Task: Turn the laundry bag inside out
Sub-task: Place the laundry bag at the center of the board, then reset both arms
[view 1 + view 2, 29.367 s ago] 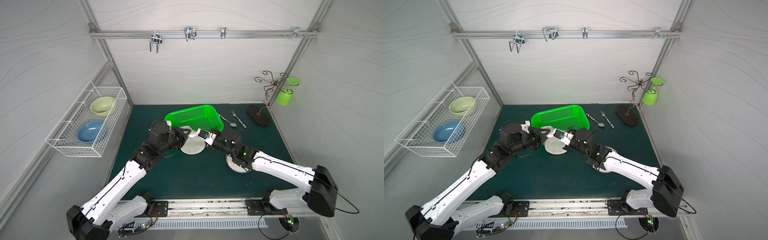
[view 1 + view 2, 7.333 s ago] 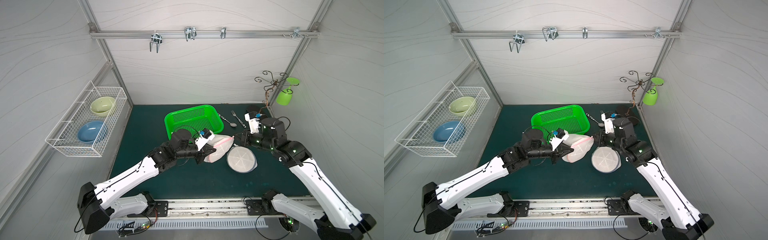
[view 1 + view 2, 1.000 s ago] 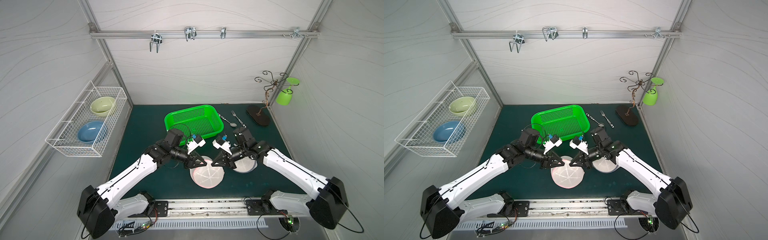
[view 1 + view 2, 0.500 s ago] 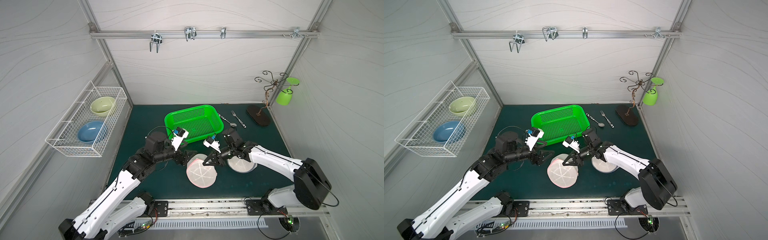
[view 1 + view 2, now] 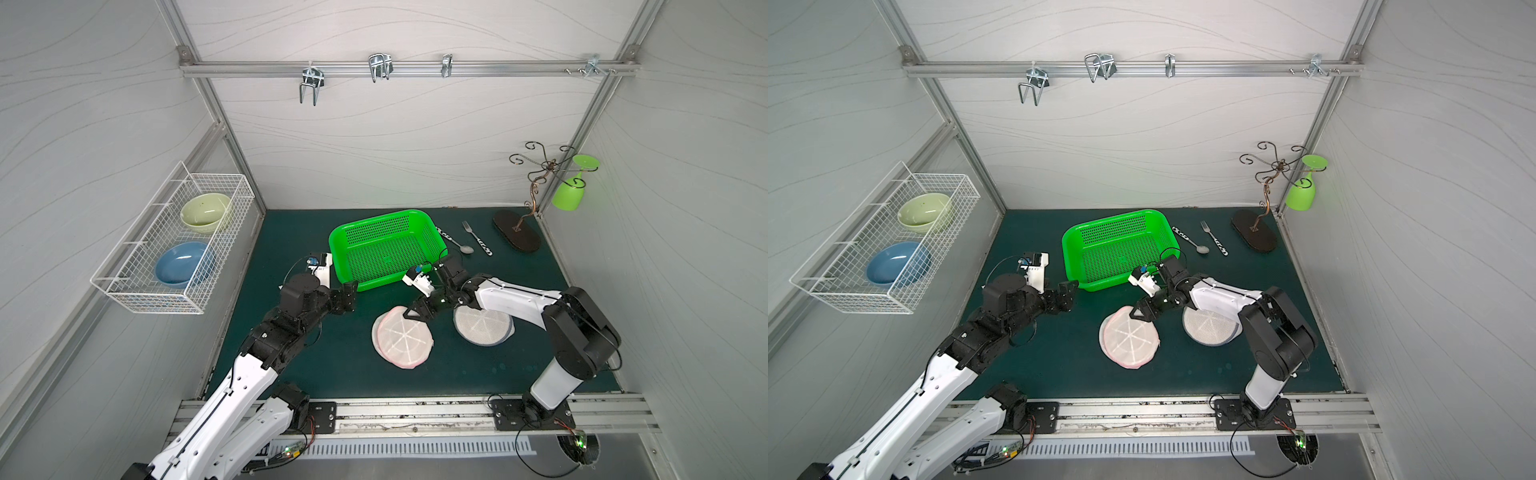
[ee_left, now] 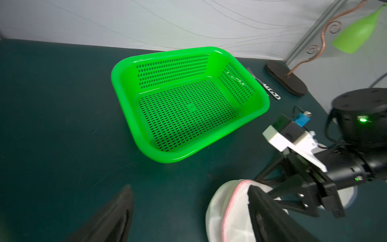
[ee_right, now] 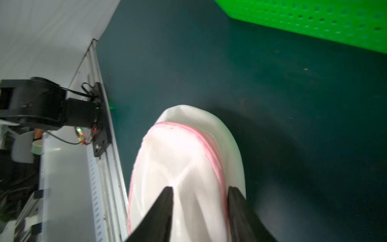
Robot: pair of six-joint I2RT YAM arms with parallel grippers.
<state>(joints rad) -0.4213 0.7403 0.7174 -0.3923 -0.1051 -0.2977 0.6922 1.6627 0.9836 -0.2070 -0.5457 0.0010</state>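
Observation:
The laundry bag is a round white mesh disc with a pink rim, lying flat on the green mat in both top views. My right gripper hovers at the bag's far edge, its jaws apart over the mesh and the pink rim. My left gripper is open and empty. It sits well to the left of the bag, close to the basket's near corner, and the bag shows beside one finger.
A green perforated basket stands behind the bag. A second round mesh bag with a grey rim lies under my right forearm. A spoon, a fork and a hook stand are at the back right. A wire rack with bowls hangs on the left wall.
Both grippers held the bag a second ago. The left one opened and drew back to the left; the right one has just opened, and the bag lies flat on the mat.

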